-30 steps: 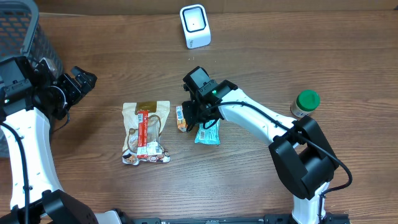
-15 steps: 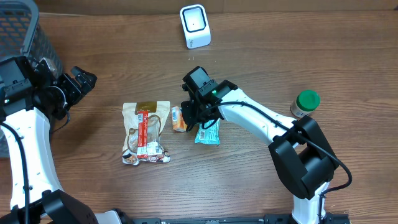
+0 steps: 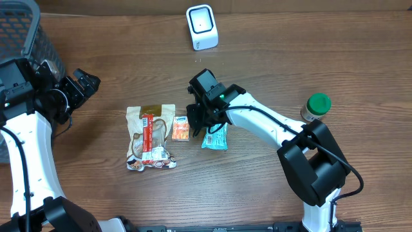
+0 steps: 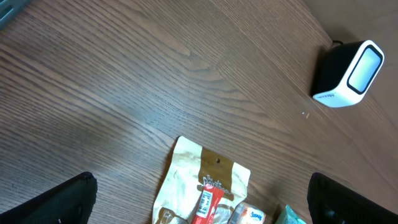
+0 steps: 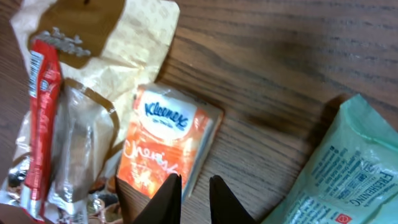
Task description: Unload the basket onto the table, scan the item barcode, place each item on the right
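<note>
Wood-grain table (image 3: 290,51) under me, and plenty is cut off. The wire basket (image 3: 26,32) runs out of the overhead view at the top left corner, so only part of its mesh shows. My left gripper (image 3: 87,82) hangs beside it with jaws spread wide and holding nothing. On the left wrist camera (image 4: 202,202) only the two dark fingertips show, one in each bottom corner.

The tan snack bag (image 3: 151,136) lies flat, left of centre. The right wrist view (image 5: 74,93) crops its left and lower edges, and the left wrist view (image 4: 199,180) loses its lower half. The teal wipes pack (image 3: 215,136) is partly under my right arm from above, and the right wrist camera (image 5: 339,174) only catches a corner. The green-lidded jar (image 3: 317,106) sits in plain view just beyond that arm's elbow. The white scanner (image 3: 202,27) stands at the far edge, well apart from everything else.

Now the tissue pack (image 3: 181,129): it's flat on the table, just beside the snack bag's right edge, between that bag and the wipes. It's small and mostly orange, with a white top panel reading Kleenex in blue (image 5: 165,140), and its underside is hidden.

My right gripper (image 5: 194,186) hovers at its lower right corner. The jaws look parted by only a slit, with bare wood between them, though the frame edge clips the view.
</note>
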You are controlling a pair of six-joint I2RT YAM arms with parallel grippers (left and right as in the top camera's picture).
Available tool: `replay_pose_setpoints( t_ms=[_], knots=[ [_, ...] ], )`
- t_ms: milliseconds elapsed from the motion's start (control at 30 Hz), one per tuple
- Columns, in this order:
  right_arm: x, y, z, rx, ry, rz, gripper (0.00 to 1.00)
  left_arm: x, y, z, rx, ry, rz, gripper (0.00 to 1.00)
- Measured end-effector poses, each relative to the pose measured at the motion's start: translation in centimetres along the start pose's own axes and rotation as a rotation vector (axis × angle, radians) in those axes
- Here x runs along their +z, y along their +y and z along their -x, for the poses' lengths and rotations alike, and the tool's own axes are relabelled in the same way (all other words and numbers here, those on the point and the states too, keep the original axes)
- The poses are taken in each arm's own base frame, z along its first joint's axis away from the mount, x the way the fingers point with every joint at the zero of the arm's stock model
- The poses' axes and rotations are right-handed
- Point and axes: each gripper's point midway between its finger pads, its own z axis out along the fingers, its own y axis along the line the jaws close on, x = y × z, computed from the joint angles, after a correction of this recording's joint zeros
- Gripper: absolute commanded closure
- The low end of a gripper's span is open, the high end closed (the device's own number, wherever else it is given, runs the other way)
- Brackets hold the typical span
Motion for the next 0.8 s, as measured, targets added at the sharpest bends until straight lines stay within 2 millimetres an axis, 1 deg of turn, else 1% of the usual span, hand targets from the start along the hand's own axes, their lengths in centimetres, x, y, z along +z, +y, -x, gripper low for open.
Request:
replay_pose_setpoints(
  t_ms=[167, 233, 267, 433, 700, 800],
  knots=[
    [0.3, -0.3, -0.4, 0.035, 0.009, -0.004, 0.8, 0.0, 0.0, 0.0, 0.0, 0.0, 0.0, 0.01],
    [0.3, -0.3, -0.3, 0.04, 0.008, -0.004, 0.73, 0.0, 0.0, 0.0, 0.0, 0.0, 0.0, 0.0],
    [0.3, -0.3, -0.3, 0.043, 0.007, -0.004, 0.72, 0.0, 0.0, 0.0, 0.0, 0.0, 0.0, 0.0],
    [0.4, 0.1, -0.3, 0.046, 0.005, 0.003, 0.71, 0.0, 0.0, 0.0, 0.0, 0.0, 0.0, 0.0],
    [0.9, 2.2, -0.8, -0.004, -0.005, 0.029, 0.71, 0.0, 0.0, 0.0, 0.0, 0.0, 0.0, 0.0],
    [1.0, 2.5, -0.9, 0.003, -0.004, 0.03, 0.71, 0.0, 0.0, 0.0, 0.0, 0.0, 0.0, 0.0]
  ],
)
